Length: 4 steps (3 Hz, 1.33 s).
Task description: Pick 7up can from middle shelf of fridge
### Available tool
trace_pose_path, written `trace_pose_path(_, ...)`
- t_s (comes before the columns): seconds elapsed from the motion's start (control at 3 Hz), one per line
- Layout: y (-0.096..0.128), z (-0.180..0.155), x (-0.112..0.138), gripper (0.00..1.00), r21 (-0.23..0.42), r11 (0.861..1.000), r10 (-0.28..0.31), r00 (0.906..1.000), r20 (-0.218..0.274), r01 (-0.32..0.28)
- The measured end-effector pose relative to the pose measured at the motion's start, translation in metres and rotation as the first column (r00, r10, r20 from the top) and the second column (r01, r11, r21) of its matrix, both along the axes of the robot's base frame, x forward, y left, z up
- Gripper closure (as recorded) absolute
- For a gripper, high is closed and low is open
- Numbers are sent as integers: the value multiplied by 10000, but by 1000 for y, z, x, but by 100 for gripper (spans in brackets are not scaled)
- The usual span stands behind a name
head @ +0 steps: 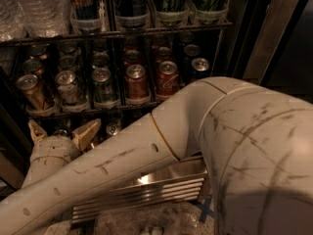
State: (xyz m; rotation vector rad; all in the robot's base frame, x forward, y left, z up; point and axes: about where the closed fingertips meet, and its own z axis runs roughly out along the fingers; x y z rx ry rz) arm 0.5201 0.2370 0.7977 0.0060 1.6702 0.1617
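Fridge stood open, middle shelf lined with cans in lanes. 7up can sat front row, second lane from left. Hand was at its 6 o'clock, fingers spread wide, likely staged to rise onto it.

Dim warm light, speckled grey floor along the bottom edge with a blue tape cross toward the bottom right, dark slanted door frame at upper right; gripper low left, fingers spread.
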Motion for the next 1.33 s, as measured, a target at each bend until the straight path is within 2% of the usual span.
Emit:
trace_pose_path(0.33,-3,15,15,19,-151,9992,-362,9972,652,373)
trace_pose_path(0.67,-6,24,25,36,-333,9977,-553,9932,1023,590)
trace_pose_path(1.0,-9,30,30,44,-466,9964,-640,9899,1267,704)
trace_pose_path(1.33,-9,39,34,42,-518,9960,-642,9855,1571,731)
